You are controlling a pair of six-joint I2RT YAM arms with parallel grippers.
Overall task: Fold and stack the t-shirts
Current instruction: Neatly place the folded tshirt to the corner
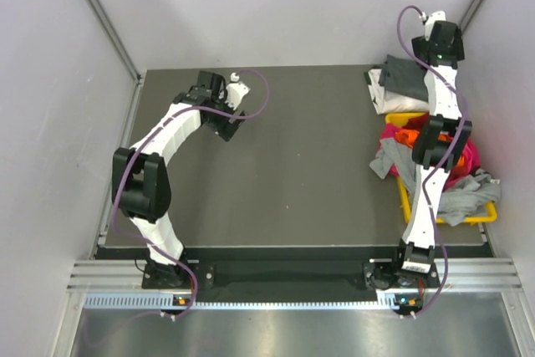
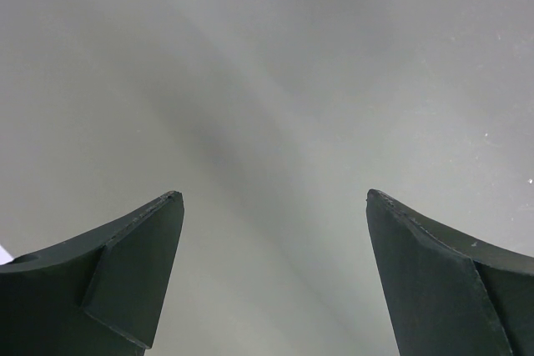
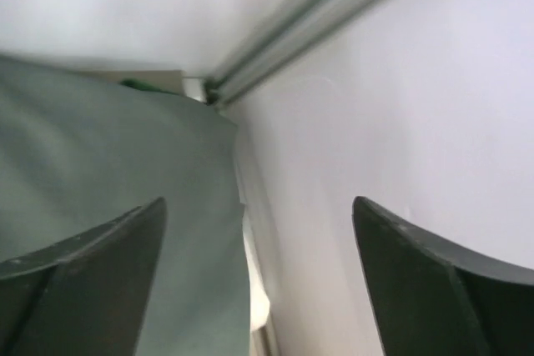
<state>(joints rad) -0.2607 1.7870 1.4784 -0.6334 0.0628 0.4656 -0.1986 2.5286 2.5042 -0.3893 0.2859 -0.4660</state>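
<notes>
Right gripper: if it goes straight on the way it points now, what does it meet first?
Probably the white side wall, close beside the edge of the dark grey t-shirt. The right gripper is open and empty; depth is unclear.

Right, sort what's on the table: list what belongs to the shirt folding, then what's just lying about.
Belongs to the job: dark grey t-shirt, folded, on the white t-shirt; orange t-shirt, pink t-shirt and light grey t-shirt, heaped in the yellow bin.
Just there: yellow bin; table.
</notes>
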